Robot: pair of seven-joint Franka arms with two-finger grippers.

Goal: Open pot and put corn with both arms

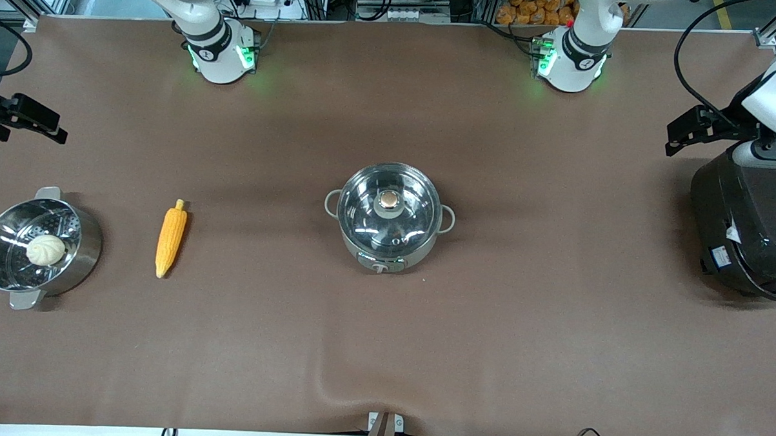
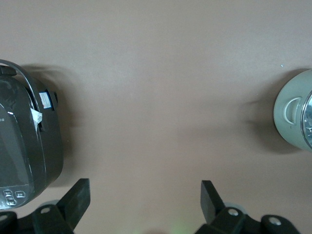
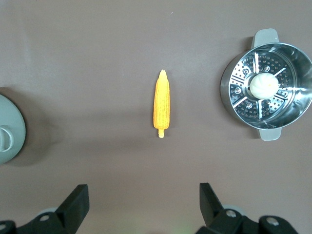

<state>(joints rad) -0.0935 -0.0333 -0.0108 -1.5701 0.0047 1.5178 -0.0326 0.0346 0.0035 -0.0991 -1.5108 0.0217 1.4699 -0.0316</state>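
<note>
The steel pot [image 1: 387, 240] stands mid-table, its glass lid [image 1: 414, 212] with a copper knob [image 1: 389, 200] shut on it. Its edge shows in the left wrist view [image 2: 292, 114] and the right wrist view [image 3: 9, 129]. The corn [image 1: 170, 238] lies on the table between the pot and the right arm's end, also in the right wrist view [image 3: 162, 105]. My right gripper [image 3: 142, 192] is open and empty, high over the table at the right arm's end [image 1: 30, 120]. My left gripper [image 2: 145, 190] is open and empty, up beside the rice cooker [image 1: 688, 133].
A steel steamer pot [image 1: 83, 252] with a pale bun [image 1: 45, 249] on its perforated insert stands at the right arm's end, also in the right wrist view [image 3: 229, 92]. A big black rice cooker [image 1: 743, 224] stands at the left arm's end [image 2: 24, 146]. A brown mat [image 1: 383, 347] covers the table.
</note>
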